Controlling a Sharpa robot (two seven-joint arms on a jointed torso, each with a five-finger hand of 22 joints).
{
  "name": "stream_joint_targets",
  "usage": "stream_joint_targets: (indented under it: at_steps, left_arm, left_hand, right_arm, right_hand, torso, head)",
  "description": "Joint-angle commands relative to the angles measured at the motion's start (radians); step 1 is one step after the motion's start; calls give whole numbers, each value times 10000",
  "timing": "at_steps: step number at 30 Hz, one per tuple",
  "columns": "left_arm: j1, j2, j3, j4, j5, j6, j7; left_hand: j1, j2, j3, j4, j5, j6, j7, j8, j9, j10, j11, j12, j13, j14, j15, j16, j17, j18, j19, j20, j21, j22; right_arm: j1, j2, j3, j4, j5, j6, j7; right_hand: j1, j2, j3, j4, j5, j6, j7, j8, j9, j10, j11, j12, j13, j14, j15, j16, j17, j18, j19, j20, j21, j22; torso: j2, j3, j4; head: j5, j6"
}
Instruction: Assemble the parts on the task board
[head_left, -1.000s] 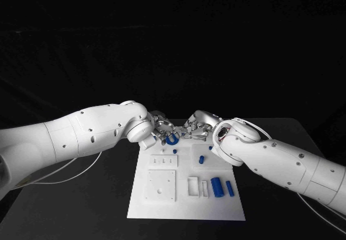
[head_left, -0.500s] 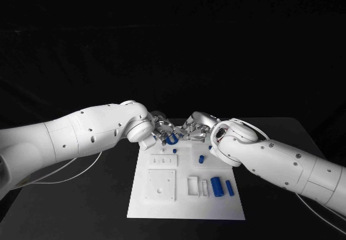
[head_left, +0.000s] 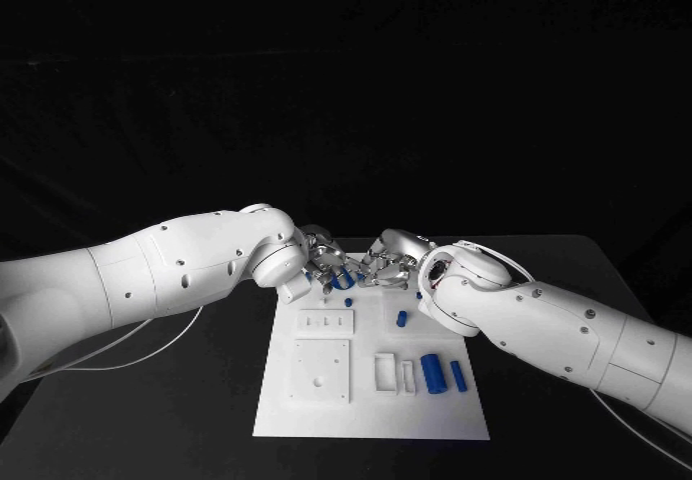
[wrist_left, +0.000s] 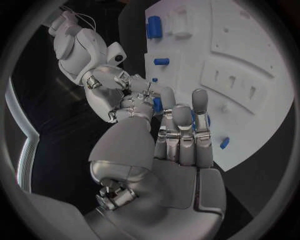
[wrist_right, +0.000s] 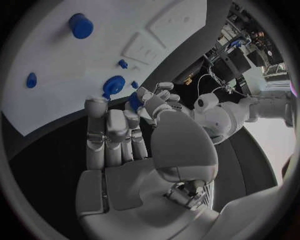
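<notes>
From the head view you have both hands meeting at the far end of the flat white plastic task board (head_left: 372, 375): your left hand (head_left: 320, 262) and right hand (head_left: 392, 258) are fingertip to fingertip around a small blue plastic part (head_left: 345, 281), which sits between them just above the board's far edge. More blue cylindrical pieces (head_left: 434, 373) lie on the board nearer you, in front of the right hand. In the left wrist view the left hand's fingers (wrist_left: 183, 131) are curled with the blue part showing between them, so it seems to be pinching it. In the right wrist view the right hand (wrist_right: 125, 135) closes its fingertips on the same part (wrist_right: 135, 101). It looks light, stiff and smooth, likely slippery; hold it by its sides.
</notes>
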Motion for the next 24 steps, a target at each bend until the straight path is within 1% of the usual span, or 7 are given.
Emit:
stream_joint_targets:
  at_steps: [1,5,10,16,19,21,24]
  left_arm:
    - [-22,56,-57,61,153,379,94]
    - [-25,60,-119,61,161,435,89]
    - [-27,62,-149,35,164,437,92]
    - [-27,51,-161,26,165,346,154]
    - [-27,40,-163,24,157,75,257]
    - [-27,34,-163,21,151,-70,314]
    - [-26,25,-164,13,145,-266,400]
  left_hand:
    - [-37,169,-56,-121,33,46,-39,-55,-138,-21,-38,-76,-21,-62,-26,23,13,-190,109,23,-144,155]
    - [-74,182,-151,-105,-22,73,-29,-50,-375,-14,-33,-79,-17,-58,-19,28,10,-186,183,31,-350,398]
    - [-73,198,-145,-96,-13,75,-32,-51,-376,-9,-34,-78,-17,-54,-21,34,13,-189,193,30,-369,423]
    - [127,472,67,-202,142,90,-62,-43,-364,-2,-45,-84,-21,-53,-30,40,16,-195,217,22,-426,500]
    - [75,715,181,-224,152,192,-121,-2,-214,24,-63,-81,-23,-32,-43,52,21,-199,256,8,-474,584]
    - [36,764,207,-215,188,290,-166,52,-45,50,-84,-75,-22,-9,-60,60,23,-200,285,-4,-492,616]
    - [90,842,378,-412,316,331,-226,94,676,93,-114,-106,-43,15,-90,58,31,-228,339,-40,-566,724]
  right_arm:
    - [5,52,5,19,-112,134,22]
    - [5,77,2,27,-112,138,20]
    - [5,95,1,42,-112,170,18]
    - [3,89,-3,12,-112,261,10]
    - [1,76,-8,-10,-110,354,6]
    - [0,67,-11,-20,-107,397,10]
    - [-6,47,-15,-34,-99,442,22]
  right_hand:
    - [-70,-24,56,22,34,40,-33,26,24,-20,-51,-60,-9,30,-59,-34,-10,-43,507,-68,19,670]
    - [-70,-24,56,22,34,40,-33,26,24,-20,-51,-60,-9,30,-59,-34,-10,-43,507,-68,19,670]
    - [-70,-24,56,22,34,40,-33,26,24,-20,-51,-60,-9,30,-59,-34,-10,-43,507,-68,19,670]
    - [-70,-24,56,22,34,40,-33,26,24,-20,-51,-60,-9,30,-59,-34,-10,-43,507,-68,19,670]
    - [-70,-24,56,22,34,40,-33,26,24,-20,-51,-60,-9,30,-59,-34,-10,-43,507,-68,19,670]
    - [-81,-11,37,22,32,44,-38,25,37,-32,-53,-72,-18,31,-61,-39,-14,-47,507,-70,-4,662]
    - [-81,-11,37,22,32,44,-38,25,37,-32,-53,-72,-18,31,-61,-39,-14,-47,507,-70,-4,662]
  torso:
    - [0,0,-1]
    - [2,9,-2]
    - [6,9,-6]
    - [9,5,-6]
    - [11,10,2]
    - [14,14,4]
    - [11,15,0]
  head:
    - [-10,-5]
    - [-2,-21]
    - [7,-24]
    - [12,-47]
    - [3,-54]
    - [4,-60]
    - [6,-64]
